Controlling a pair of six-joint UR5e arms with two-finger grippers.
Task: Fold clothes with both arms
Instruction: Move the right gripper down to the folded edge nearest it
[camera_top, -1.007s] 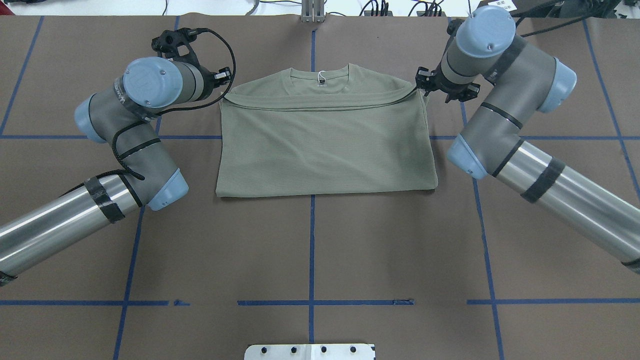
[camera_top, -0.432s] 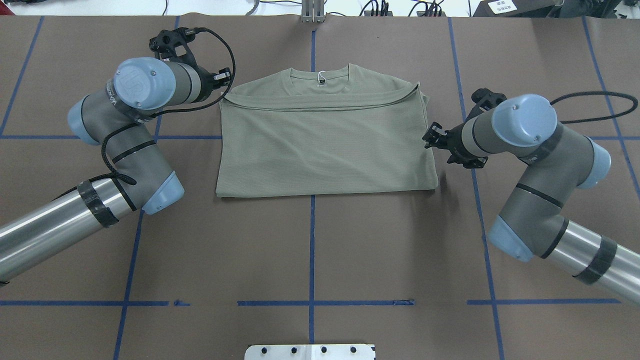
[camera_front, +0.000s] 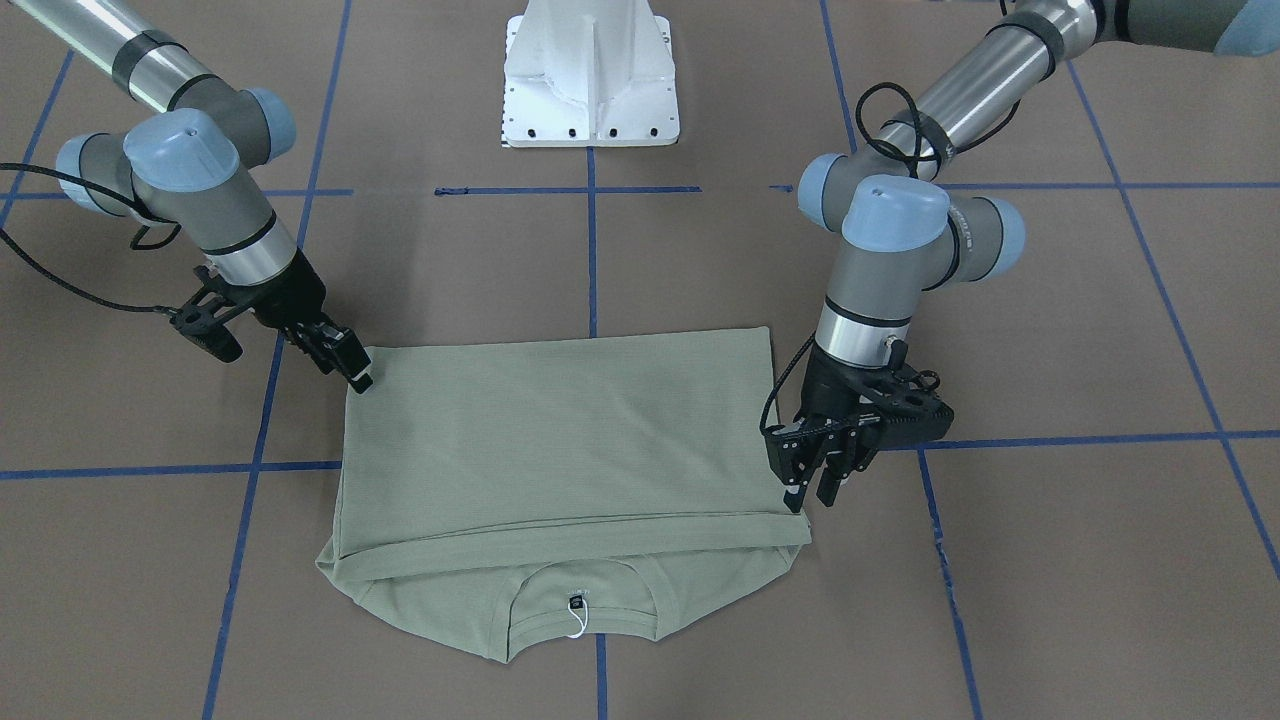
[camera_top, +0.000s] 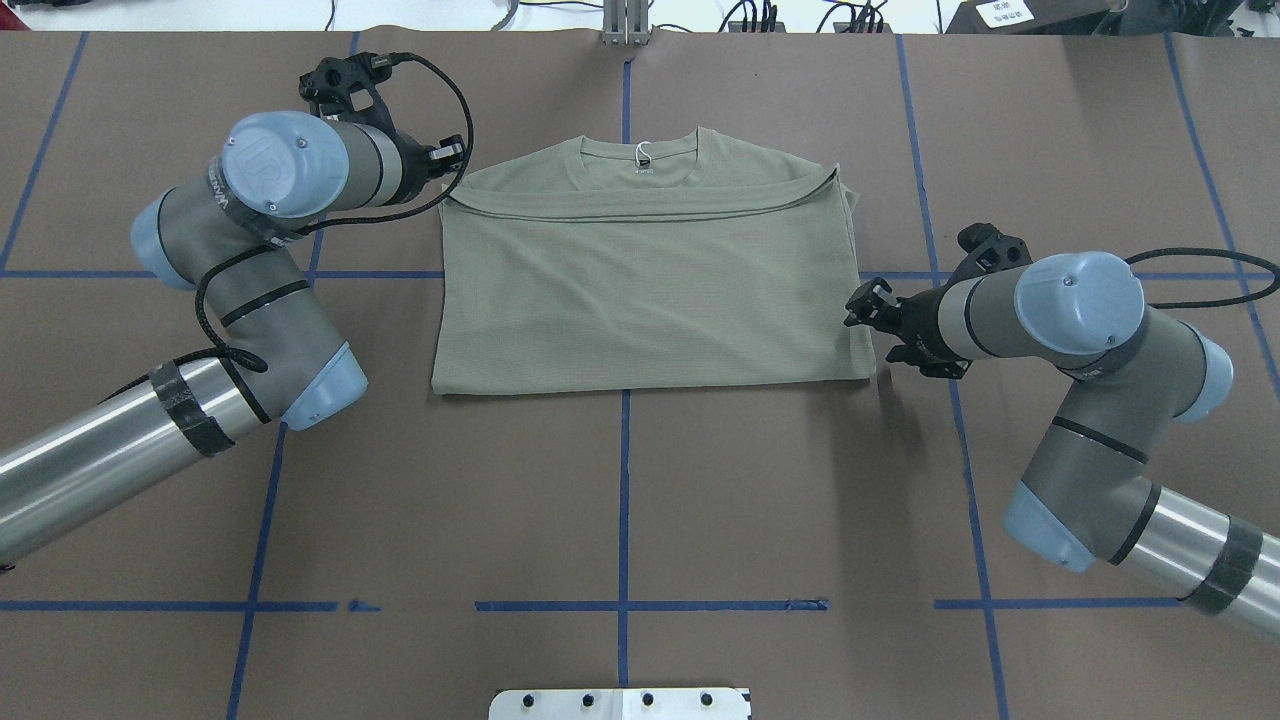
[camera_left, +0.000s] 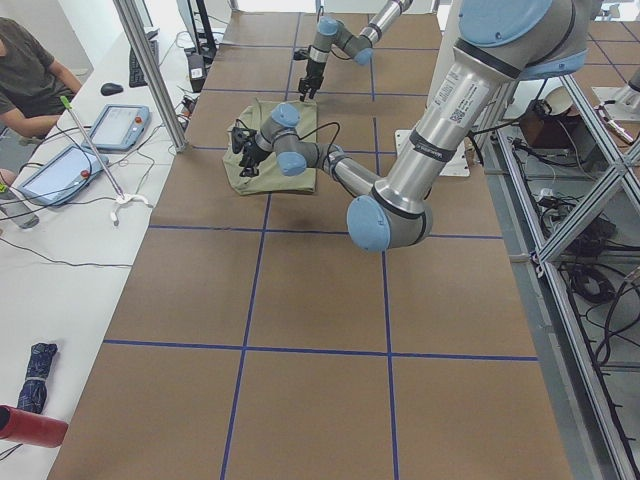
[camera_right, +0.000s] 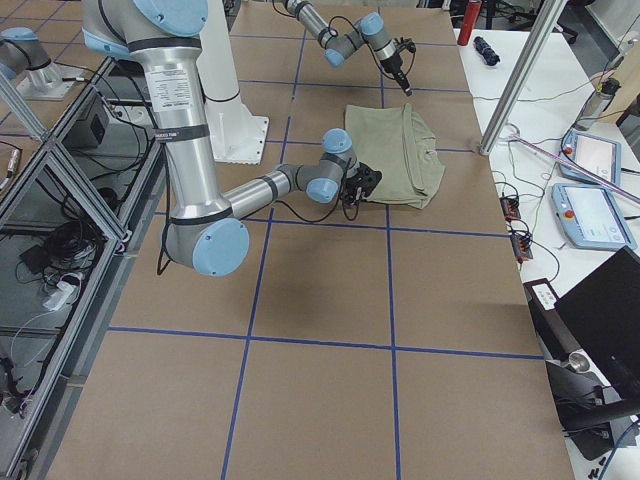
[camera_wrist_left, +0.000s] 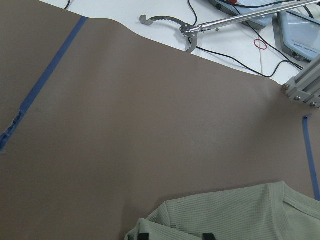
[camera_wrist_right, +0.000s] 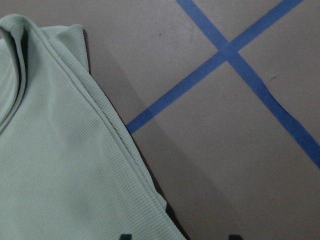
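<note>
The sage-green shirt (camera_top: 650, 290) lies folded into a flat rectangle, with its collar and white hang tag (camera_top: 643, 155) at the far edge. It also shows in the front view (camera_front: 560, 440). My left gripper (camera_front: 812, 490) is open at the shirt's far-left corner (camera_top: 450, 160). In the left wrist view (camera_wrist_left: 175, 236) both tips straddle the fabric (camera_wrist_left: 225, 215). My right gripper (camera_front: 350, 365) is open and empty, low beside the shirt's right edge near the front-right corner (camera_top: 858, 305). In the right wrist view (camera_wrist_right: 180, 237) the shirt's hem (camera_wrist_right: 60, 165) lies between the tips.
The brown table cover carries blue tape lines (camera_top: 624, 500). The white pedestal base (camera_front: 590, 70) stands at the robot's side. A metal post (camera_top: 625, 20) and cables line the far edge. The operators' bench with tablets (camera_left: 120, 125) and a seated person (camera_left: 30, 75) lies beyond.
My right arm swung from the shirt's far-right corner back along the right edge toward the front-right corner. The left arm barely moved. The shirt stayed put.
</note>
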